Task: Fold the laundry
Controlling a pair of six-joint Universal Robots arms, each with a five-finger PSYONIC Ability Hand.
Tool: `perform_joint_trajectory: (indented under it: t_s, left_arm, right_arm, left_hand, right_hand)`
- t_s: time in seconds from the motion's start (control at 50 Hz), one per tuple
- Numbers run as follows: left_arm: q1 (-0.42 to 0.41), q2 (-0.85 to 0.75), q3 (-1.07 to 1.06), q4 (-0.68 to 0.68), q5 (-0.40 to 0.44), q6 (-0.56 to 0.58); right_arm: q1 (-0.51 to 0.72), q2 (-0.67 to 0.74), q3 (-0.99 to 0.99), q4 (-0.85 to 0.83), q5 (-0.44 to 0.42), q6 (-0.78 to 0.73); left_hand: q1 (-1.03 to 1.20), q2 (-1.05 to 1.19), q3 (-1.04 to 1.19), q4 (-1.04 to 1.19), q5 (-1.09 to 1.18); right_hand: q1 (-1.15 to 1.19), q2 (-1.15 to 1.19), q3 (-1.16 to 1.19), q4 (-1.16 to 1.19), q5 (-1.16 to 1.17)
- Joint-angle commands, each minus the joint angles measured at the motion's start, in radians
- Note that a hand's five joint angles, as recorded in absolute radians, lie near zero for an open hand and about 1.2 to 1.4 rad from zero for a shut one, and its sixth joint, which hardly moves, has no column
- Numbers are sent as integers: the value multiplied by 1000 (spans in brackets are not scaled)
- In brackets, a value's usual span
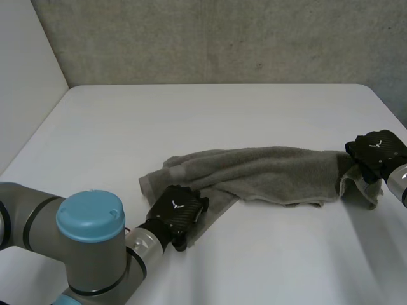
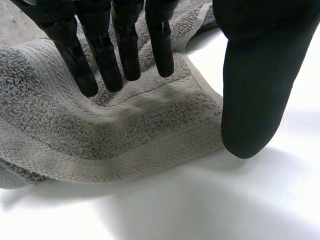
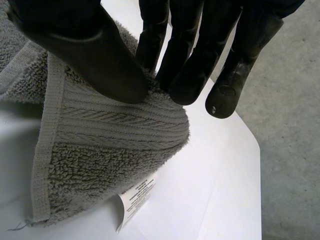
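Note:
A grey towel lies bunched in a long strip across the white table. My left hand rests on its left near corner. In the left wrist view the straight fingers press down on the towel, and the thumb stands apart over bare table beside the hem. My right hand is at the towel's right end. In the right wrist view its thumb and fingers pinch a corner of the towel, lifted off the table, with a white label hanging below.
A concrete wall stands behind the table's far edge. The table's right edge runs close to my right hand. My left arm fills the near left corner.

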Motion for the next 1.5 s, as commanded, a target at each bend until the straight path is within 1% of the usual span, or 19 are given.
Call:
perform_joint_trajectory:
  t_s: [0.02,0.1,0.34,0.38,0.56,0.78,0.84,0.92,0.94,0.98,1.16,1.26,1.32,1.34,1.36,1.38,1.44,1.48,1.5]
  left_arm:
    - [0,-11,9,2,0,0]
    - [0,-27,24,0,0,0]
    - [0,-56,55,0,0,0]
    - [0,-61,67,2,0,0]
    - [0,-88,113,5,0,0]
    - [0,-99,138,5,-1,0]
    - [2,-90,132,5,-1,-1]
    - [2,-68,118,6,-3,0]
    - [2,-68,118,6,-3,0]
    - [2,-62,107,6,-3,0]
    - [2,-50,77,3,-3,5]
    - [10,22,49,6,-21,31]
    - [51,149,23,8,-70,49]
    - [51,150,23,8,-70,49]
    - [81,203,17,6,-81,49]
    - [114,256,9,6,-86,45]
    - [135,311,6,6,-86,41]
    - [163,422,11,8,-87,34]
    - [163,423,11,8,-87,34]
  right_arm:
    - [0,0,1,0,0,1]
    - [0,0,3,0,0,1]
    - [0,1,4,0,-1,0]
    - [0,1,4,0,-1,0]
    - [0,0,4,0,-1,0]
    - [0,0,4,0,-1,0]
    - [0,0,4,0,-1,0]
    - [0,0,4,0,-1,0]
    - [0,0,4,0,-1,0]
    - [0,0,4,0,-1,0]
    - [0,-3,6,2,-3,1]
    - [-3,-17,3,14,-3,1]
    - [-7,-91,-8,41,-1,6]
    - [-7,-91,-8,41,-1,6]
    - [-7,-135,-17,72,-7,12]
    - [-9,-190,-28,110,-26,14]
    - [-10,-247,-45,157,-58,18]
    - [-12,-336,-97,254,-136,67]
    - [-12,-336,-97,255,-136,67]
  left_hand:
    - [76,76,76,75,75]
    - [125,126,125,125,125]
    - [143,143,143,143,142]
    - [210,211,210,210,210]
    - [275,276,275,275,275]
    - [425,425,425,425,424]
    - [484,484,484,483,483]
    - [662,663,662,662,662]
    - [663,663,663,662,662]
    - [896,897,896,896,896]
    - [918,918,918,917,917]
    - [918,918,918,917,917]
    - [918,918,918,917,917]
    - [918,918,918,917,917]
    - [918,918,918,917,917]
    - [918,918,918,917,917]
    - [918,918,918,917,917]
    - [918,918,918,917,917]
    - [918,918,918,917,917]
  right_hand:
    - [76,80,57,58,58]
    - [76,80,57,58,58]
    - [76,80,57,58,58]
    - [76,80,57,58,58]
    - [76,80,57,58,58]
    - [76,80,57,58,58]
    - [76,80,57,58,58]
    - [76,80,57,58,58]
    - [76,80,57,58,58]
    - [76,80,57,58,58]
    - [76,80,57,58,58]
    - [76,80,57,58,58]
    - [76,80,57,58,58]
    - [76,80,57,58,58]
    - [76,80,57,58,58]
    - [76,80,57,58,58]
    - [76,80,57,58,58]
    - [76,80,57,58,58]
    - [76,80,57,58,58]
